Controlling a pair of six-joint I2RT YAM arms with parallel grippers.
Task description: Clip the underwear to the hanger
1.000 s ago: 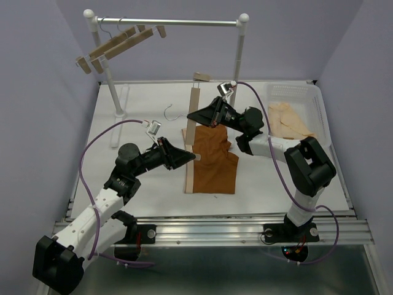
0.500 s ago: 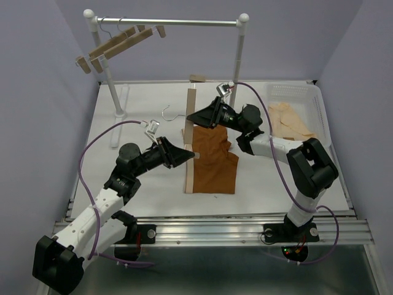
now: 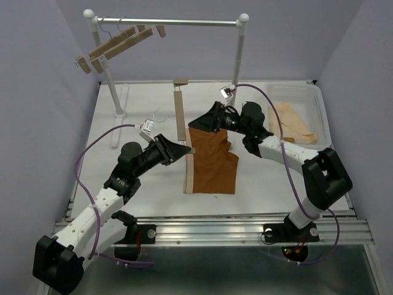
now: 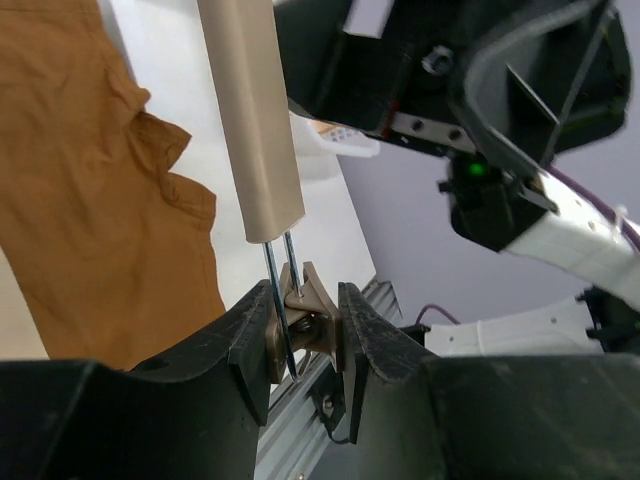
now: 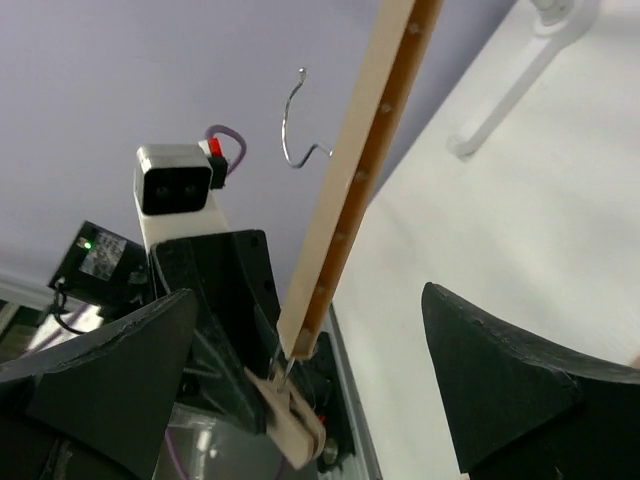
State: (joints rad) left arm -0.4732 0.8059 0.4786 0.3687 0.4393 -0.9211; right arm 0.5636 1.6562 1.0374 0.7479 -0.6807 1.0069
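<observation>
Rust-brown underwear point(image 3: 212, 163): one piece, flat on the white table point(image 3: 264, 184), centre of the top view, pale waistband point(image 3: 189, 172) along its left edge. One hanger point(image 3: 180, 117) in play, a light wood bar running from upper centre down toward the garment's upper-left corner, with its wire hook point(image 3: 156, 112) sticking out to the left. One clip shows at its far end and one at its near end.

One rack point(image 3: 166, 23) stands across the top of the frame, with spare hangers point(image 3: 120, 43) bunched at upper left. At least two; exact count unclear. One white basket point(image 3: 298, 98) at right holds one cream garment point(image 3: 291, 123).

Two arms, two grippers. Left gripper point(image 3: 187, 149) sits at centre-left with its fingers partly closed, pinching the hanger's near clip point(image 4: 305, 320). In the left wrist view the clip is squeezed between both pads and the bar point(image 4: 250, 120) rises from it. The brown fabric point(image 4: 90, 180) lies to the left of the clip, apart from it in that view. Cannot tell from the top view whether the clip touches the waistband.

Right gripper point(image 3: 195, 123) is just right of the bar, above the garment's top edge, with its jaws spread wide and holding nothing. In the right wrist view the bar point(image 5: 360, 160) passes between the fingers point(image 5: 100, 370), clear of both.
</observation>
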